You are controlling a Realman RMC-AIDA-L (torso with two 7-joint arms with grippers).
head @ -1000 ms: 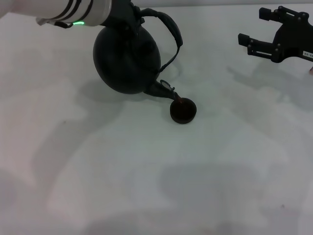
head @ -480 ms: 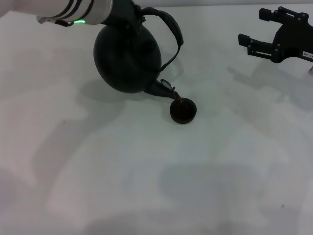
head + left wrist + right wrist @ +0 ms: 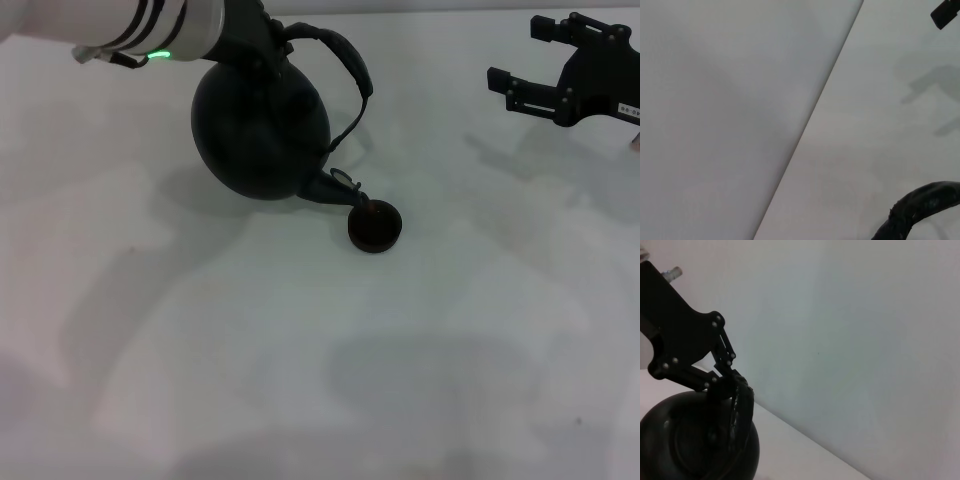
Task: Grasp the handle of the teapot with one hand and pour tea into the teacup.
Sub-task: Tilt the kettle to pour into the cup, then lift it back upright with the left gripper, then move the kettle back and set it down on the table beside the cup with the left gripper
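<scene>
Teapot (image 3: pixel 258 135) – round, squat, matte black – tilted spout-down, lifted at far left-centre of the pale, smooth table (image 3: pixel 300 360). Its thick arched handle (image 3: pixel 345 60), rough-textured in the left wrist view (image 3: pixel 920 205), is pinched by the left gripper (image 3: pixel 727 385), fingers clamped on the bail. Short curved spout sits just above the rim of the teacup (image 3: pixel 374 227), a tiny dark bowl standing near table centre. Right gripper (image 3: pixel 530 85) hangs well apart at far right, fingers spread, holding nothing – plain white wall (image 3: pixel 850 330) behind
</scene>
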